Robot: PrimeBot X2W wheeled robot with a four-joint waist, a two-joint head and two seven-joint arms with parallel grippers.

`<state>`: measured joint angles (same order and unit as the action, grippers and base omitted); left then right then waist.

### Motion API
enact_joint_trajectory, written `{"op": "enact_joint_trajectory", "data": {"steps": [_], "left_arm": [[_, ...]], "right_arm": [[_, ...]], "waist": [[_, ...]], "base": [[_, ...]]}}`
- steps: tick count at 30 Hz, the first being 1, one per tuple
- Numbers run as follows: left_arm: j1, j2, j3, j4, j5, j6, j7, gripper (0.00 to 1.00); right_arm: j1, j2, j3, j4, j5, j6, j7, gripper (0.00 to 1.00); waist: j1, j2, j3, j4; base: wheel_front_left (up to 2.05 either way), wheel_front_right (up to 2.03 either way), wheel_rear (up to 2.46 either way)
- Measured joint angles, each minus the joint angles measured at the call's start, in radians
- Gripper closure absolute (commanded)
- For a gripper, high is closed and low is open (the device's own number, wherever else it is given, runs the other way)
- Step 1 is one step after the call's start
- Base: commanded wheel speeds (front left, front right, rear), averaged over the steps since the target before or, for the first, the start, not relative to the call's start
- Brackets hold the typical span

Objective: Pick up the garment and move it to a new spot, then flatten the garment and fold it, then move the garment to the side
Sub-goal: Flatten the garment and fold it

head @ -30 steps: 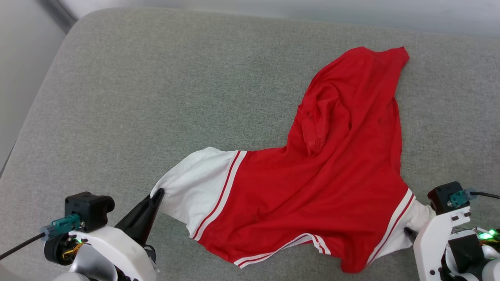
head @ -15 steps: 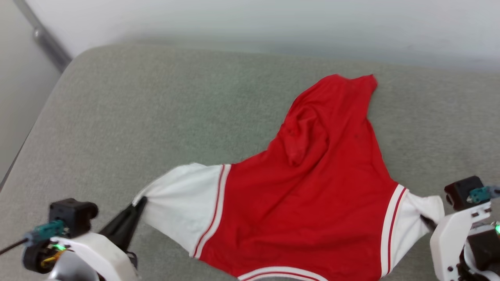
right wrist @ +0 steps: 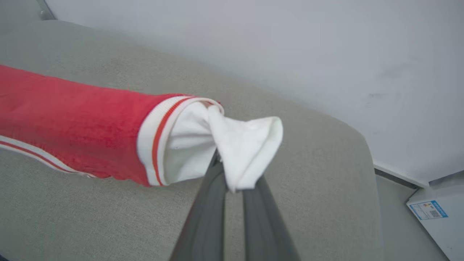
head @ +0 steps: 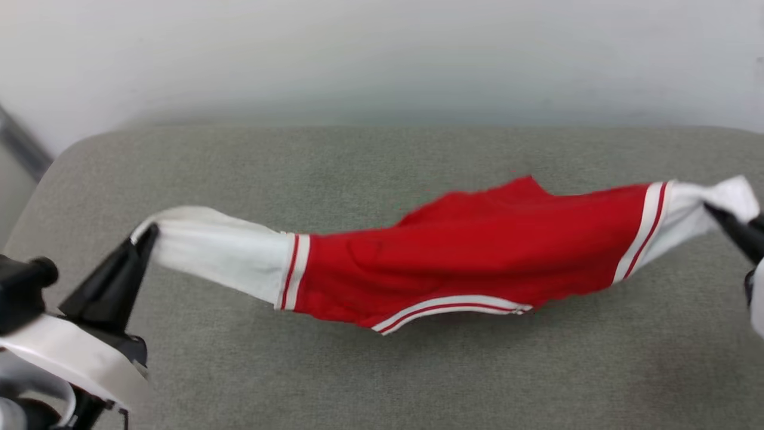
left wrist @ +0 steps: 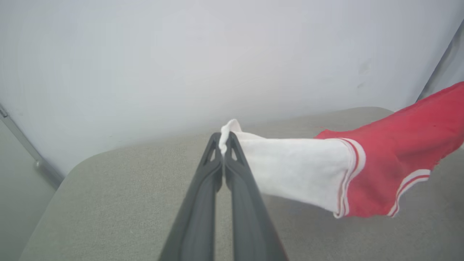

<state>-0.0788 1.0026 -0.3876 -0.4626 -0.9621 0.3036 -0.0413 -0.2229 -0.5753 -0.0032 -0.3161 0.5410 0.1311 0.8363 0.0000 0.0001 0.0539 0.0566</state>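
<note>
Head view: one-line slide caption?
The red garment hangs stretched over the grey cushion, pinched at one end by the left gripper, at the other by the right gripper.

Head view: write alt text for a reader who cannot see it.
A red jersey with white sleeves hangs stretched between two claws above a grey cushion. The left claw pinches one sleeve tip, the right claw the other.

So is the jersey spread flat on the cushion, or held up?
Held up, stretched: the jersey hangs between the left tool and right tool, each shut on a white sleeve, sagging over the cushion.
</note>
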Motion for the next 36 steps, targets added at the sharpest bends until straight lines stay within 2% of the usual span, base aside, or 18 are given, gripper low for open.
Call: {"op": "enact_joint_trajectory", "data": {"steps": [4, 11, 16, 22, 29, 36], "left_arm": [[-0.031, 0.038, 0.050, -0.034, 0.001, 0.002, -0.007, 1.00], [-0.121, 0.073, 0.158, -0.090, -0.002, 0.006, -0.040, 1.00], [-0.205, 0.094, 0.228, -0.100, -0.015, 0.007, -0.044, 1.00], [-0.313, 0.119, 0.273, -0.051, -0.030, -0.014, -0.040, 1.00], [-0.506, 0.125, 0.280, 0.037, -0.026, -0.061, -0.032, 1.00], [-0.815, 0.061, 0.203, 0.190, 0.022, -0.129, -0.023, 1.00]], "right_arm": [[-0.081, -0.024, -0.013, -0.041, 0.027, 0.000, -0.002, 1.00], [-0.221, -0.005, -0.015, -0.053, 0.080, 0.000, -0.026, 1.00], [-0.318, -0.010, 0.002, -0.047, 0.068, 0.000, -0.073, 1.00], [-0.430, 0.010, 0.034, -0.017, 0.041, 0.000, -0.135, 1.00], [-0.618, 0.010, 0.073, 0.025, -0.054, 0.000, -0.242, 1.00], [-0.836, 0.027, 0.120, 0.143, -0.138, 0.000, -0.323, 1.00]], "waist": [[0.0000, 0.0000, -0.016, -0.021], [0.0000, 0.0000, -0.038, -0.048], [0.0000, 0.0000, -0.035, -0.062], [0.0000, -0.0001, -0.002, -0.074], [0.0000, -0.0001, 0.094, -0.082], [0.0001, 0.0000, 0.241, -0.076]], "base": [[0.00, 0.00, 0.00], [0.00, 0.00, 0.00], [0.00, 0.00, 0.00], [0.00, 0.00, 0.00], [0.00, 0.00, 0.00], [0.00, 0.00, 0.00]]}}
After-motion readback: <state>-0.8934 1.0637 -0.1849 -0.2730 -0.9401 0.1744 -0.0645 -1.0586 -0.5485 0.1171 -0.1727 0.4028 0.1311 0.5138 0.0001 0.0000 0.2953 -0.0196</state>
